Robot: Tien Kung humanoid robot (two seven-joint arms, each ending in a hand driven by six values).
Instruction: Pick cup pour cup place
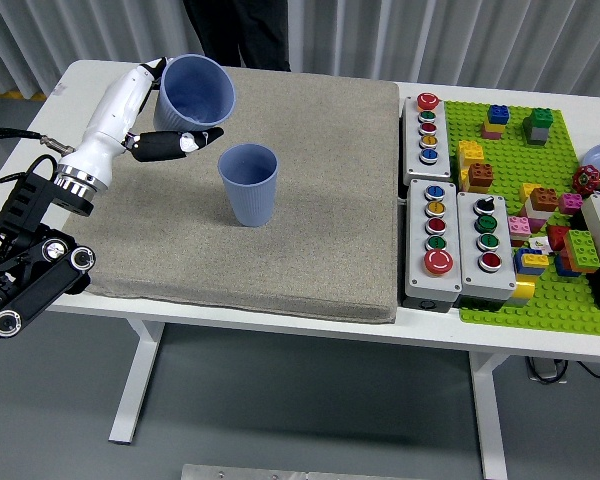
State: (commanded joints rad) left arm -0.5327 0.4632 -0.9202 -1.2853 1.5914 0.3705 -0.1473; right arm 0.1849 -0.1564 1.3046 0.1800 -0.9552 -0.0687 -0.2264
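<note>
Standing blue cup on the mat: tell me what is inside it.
The standing cup shows only a blue inner wall near its rim; its bottom and any contents are hidden. The left hand holds a second cup tilted toward it, above the grey mat.

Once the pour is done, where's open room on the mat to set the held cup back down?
The left hand holds the lifted cup beside the standing cup. The grey mat lies bare left and in front of that cup, and across its right half up to the button boxes. The green brick plate is crowded.

Two blue cups, three button boxes
</note>
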